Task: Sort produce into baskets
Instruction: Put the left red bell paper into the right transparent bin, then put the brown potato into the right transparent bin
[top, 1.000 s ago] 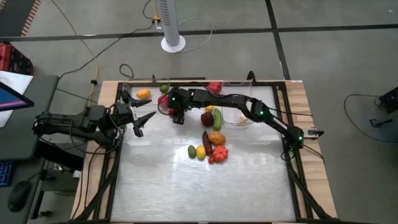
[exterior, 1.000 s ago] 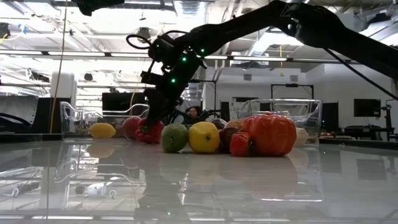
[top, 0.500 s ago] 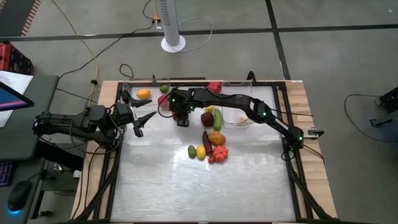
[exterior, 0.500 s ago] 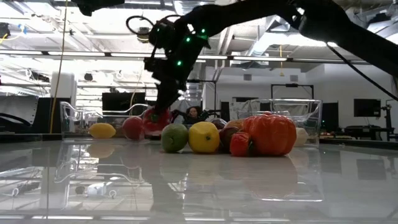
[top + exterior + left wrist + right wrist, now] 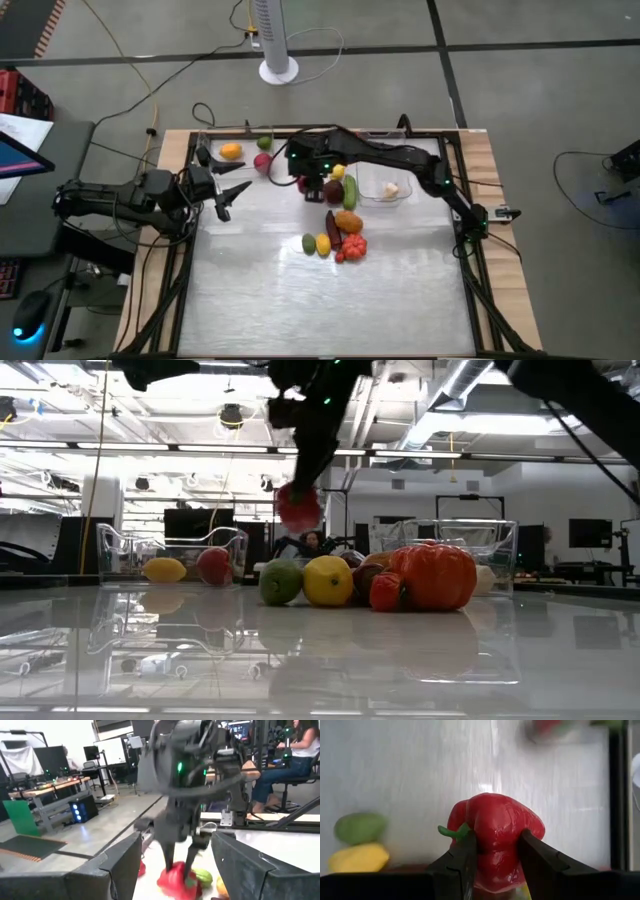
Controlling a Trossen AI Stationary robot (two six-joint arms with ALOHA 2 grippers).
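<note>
Above open tabletop (image 5: 300, 290), right gripper (image 5: 495, 851) seemingly clamps red pepper (image 5: 494, 836).

Bright, even overhead lighting. Ceiling strip lights (image 5: 150, 448) in the low view blow out to white. Glossy table (image 5: 320, 660) mirrors them and the produce; broad pale glare across its middle in the high view. Red pepper (image 5: 298, 508) motion-blurred aloft. Right arm (image 5: 185, 780) smeared in the left wrist view. Shadows faint.
</note>
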